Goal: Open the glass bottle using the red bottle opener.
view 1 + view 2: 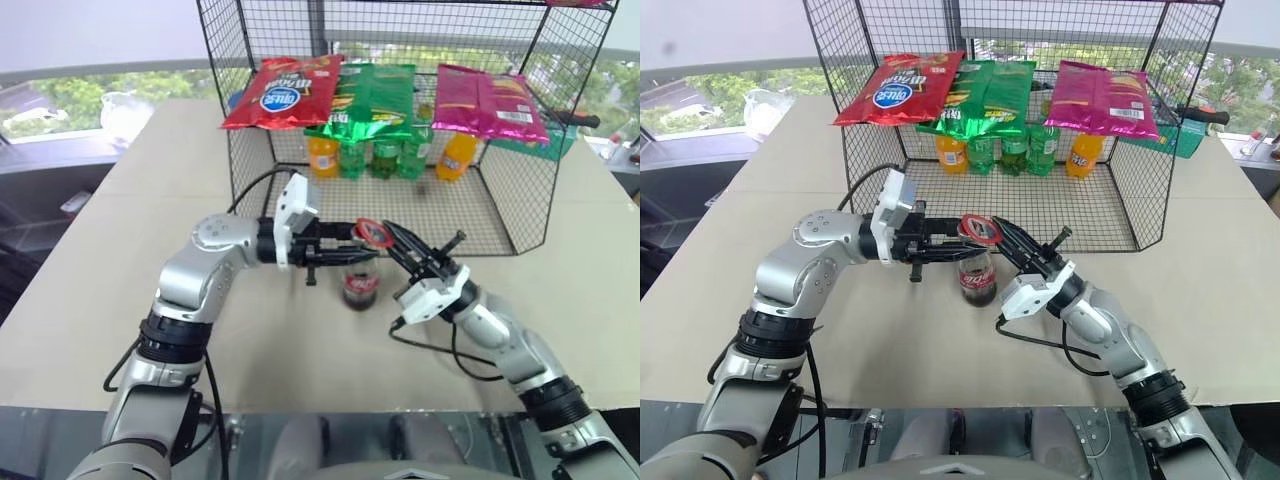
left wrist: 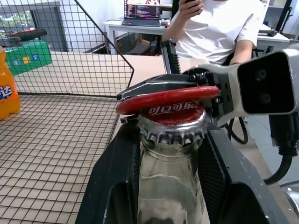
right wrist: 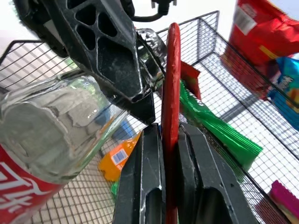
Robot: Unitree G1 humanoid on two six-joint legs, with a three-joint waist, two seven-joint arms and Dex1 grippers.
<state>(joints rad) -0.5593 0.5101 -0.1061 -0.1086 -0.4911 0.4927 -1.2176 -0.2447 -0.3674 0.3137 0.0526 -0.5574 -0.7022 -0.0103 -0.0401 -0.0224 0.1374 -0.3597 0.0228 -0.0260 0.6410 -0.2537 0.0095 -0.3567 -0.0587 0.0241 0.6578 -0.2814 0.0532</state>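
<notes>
white chinese script on cap (image 2: 172,112)

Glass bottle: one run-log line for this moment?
left gripper: shut on glass bottle neck | right gripper: shut on red bottle opener | opener head over cap | cap still on

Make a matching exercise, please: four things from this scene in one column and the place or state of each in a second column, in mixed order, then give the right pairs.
Things:
1. glass bottle
2. red bottle opener
3. orange soda bottle
4. pink snack bag

Places or states:
A. stands on the floor of the wire cage
B. lies over the cap, clamped in the right claw
C. lies on the upper shelf of the wire cage
D. stands on the table, neck held between the fingers of the left claw, cap on

Pairs: 1-D, 2-B, 3-A, 4-C
</notes>
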